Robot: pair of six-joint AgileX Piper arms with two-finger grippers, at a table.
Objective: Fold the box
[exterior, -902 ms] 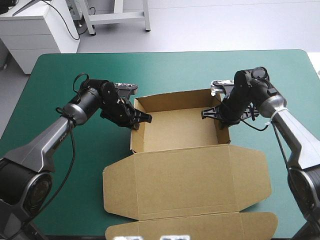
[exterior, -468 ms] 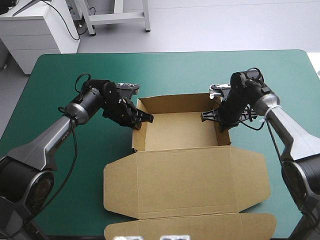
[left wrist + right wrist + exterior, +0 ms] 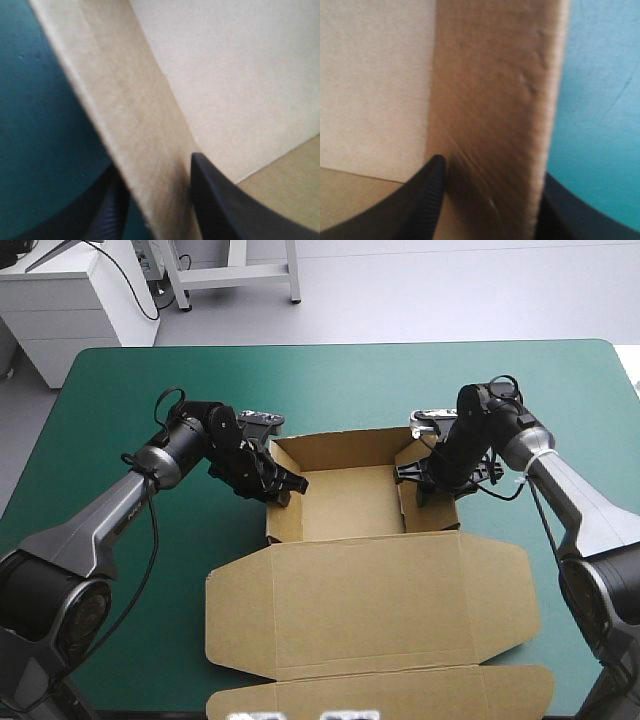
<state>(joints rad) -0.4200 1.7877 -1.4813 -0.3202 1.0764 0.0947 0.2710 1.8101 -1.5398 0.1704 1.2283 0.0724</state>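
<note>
The brown box [image 3: 345, 502] lies in the middle of the teal-green table as an open tray, its back wall upright and its lid [image 3: 370, 605] flat toward the near edge. My left gripper [image 3: 284, 483] is opening around the tray's left wall [image 3: 145, 150], one black finger on each side of the board. My right gripper [image 3: 418, 476] is opening around the right wall [image 3: 495, 90] the same way, and that wall leans inward over the tray floor. In both wrist views the board is between the fingers.
The lid's side flaps [image 3: 232, 615] and its front tongue [image 3: 380, 692] spread flat almost to the near edge. Bare teal-green cover [image 3: 330, 380] lies beyond the box and out to both sides.
Both grippers have begun to open. The right wall has swung clearly inward, and the left wall has come in a little.
</note>
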